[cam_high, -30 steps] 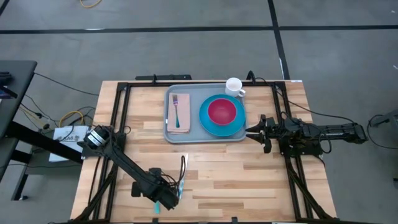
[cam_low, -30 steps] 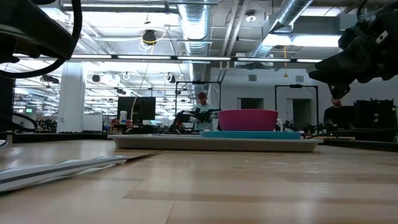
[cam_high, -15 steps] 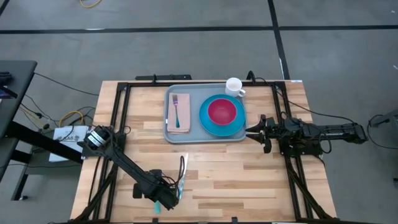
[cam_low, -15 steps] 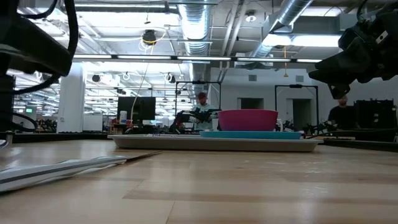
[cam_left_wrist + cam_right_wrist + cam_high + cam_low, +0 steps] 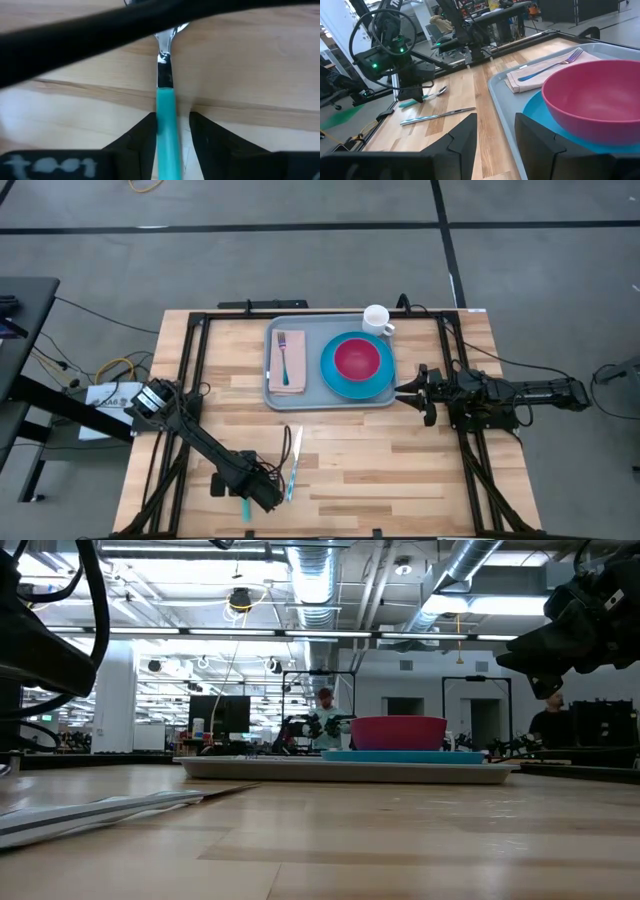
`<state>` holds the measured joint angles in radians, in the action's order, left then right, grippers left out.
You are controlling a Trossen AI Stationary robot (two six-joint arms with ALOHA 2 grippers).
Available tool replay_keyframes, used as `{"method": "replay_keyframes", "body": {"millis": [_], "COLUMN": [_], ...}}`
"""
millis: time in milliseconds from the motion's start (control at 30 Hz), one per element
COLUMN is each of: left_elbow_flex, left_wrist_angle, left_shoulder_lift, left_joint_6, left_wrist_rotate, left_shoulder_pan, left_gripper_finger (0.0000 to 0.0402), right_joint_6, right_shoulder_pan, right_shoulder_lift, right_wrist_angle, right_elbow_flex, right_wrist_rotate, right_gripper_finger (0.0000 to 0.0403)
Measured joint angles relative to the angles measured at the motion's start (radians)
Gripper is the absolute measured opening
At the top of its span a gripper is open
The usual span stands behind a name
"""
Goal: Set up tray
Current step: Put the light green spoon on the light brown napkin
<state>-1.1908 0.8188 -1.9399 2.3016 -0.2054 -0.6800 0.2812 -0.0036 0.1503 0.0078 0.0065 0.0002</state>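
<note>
The grey-blue tray (image 5: 272,395) lies at the table's far middle. It carries a napkin with a fork (image 5: 287,360), a blue plate (image 5: 335,385) with a pink bowl (image 5: 357,359), and a white cup (image 5: 377,319) at its far right corner. A teal-handled spoon (image 5: 166,115) and a knife (image 5: 293,463) lie flat near the near edge. My left gripper (image 5: 250,495) (image 5: 170,120) is open and low over the spoon, one finger on either side of its handle. My right gripper (image 5: 405,392) (image 5: 495,145) is open and waits just right of the tray. My left gripper comes down from above with its fingers along the spoon's teal handle (image 5: 167,135), which lies flat on the table. One finger (image 5: 145,137) is right beside the handle and the other (image 5: 202,135) stands a gap away. I cannot tell whether it touches.
Bare wood stretches between the tray and the near edge. The knife lies close to the right of my left gripper, seen also in the right wrist view (image 5: 437,116). Black frame rails (image 5: 190,370) run along both sides of the table.
My left gripper has moved down a little toward the spoon, uncovering more of the knife. The right arm has kept still.
</note>
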Motion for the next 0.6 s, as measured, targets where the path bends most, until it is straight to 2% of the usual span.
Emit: {"method": "replay_keyframes", "body": {"millis": [100, 233, 500, 600], "left_elbow_flex": [0.002, 0.002, -0.005, -0.029], "left_wrist_angle": [-0.002, -0.003, 0.030, 0.144], "left_shoulder_lift": [-0.001, -0.002, 0.025, 0.050], "left_joint_6": [-0.002, -0.006, -0.030, -0.048], "left_wrist_rotate": [0.006, 0.010, 0.052, 0.176], "left_shoulder_pan": [0.000, 0.000, 0.013, 0.041], "left_gripper_finger": [0.0086, 0.0034, 0.0029, 0.0029], "right_joint_6": [0.000, 0.000, 0.000, 0.000], "right_shoulder_pan": [0.000, 0.000, 0.000, 0.000], "right_shoulder_lift": [0.000, 0.000, 0.000, 0.000], "right_wrist_angle": [0.000, 0.000, 0.000, 0.000], "right_elbow_flex": [0.000, 0.000, 0.000, 0.000], "right_wrist_rotate": [0.000, 0.000, 0.000, 0.000], "right_gripper_finger": [0.0123, 0.0123, 0.0123, 0.0123]}}
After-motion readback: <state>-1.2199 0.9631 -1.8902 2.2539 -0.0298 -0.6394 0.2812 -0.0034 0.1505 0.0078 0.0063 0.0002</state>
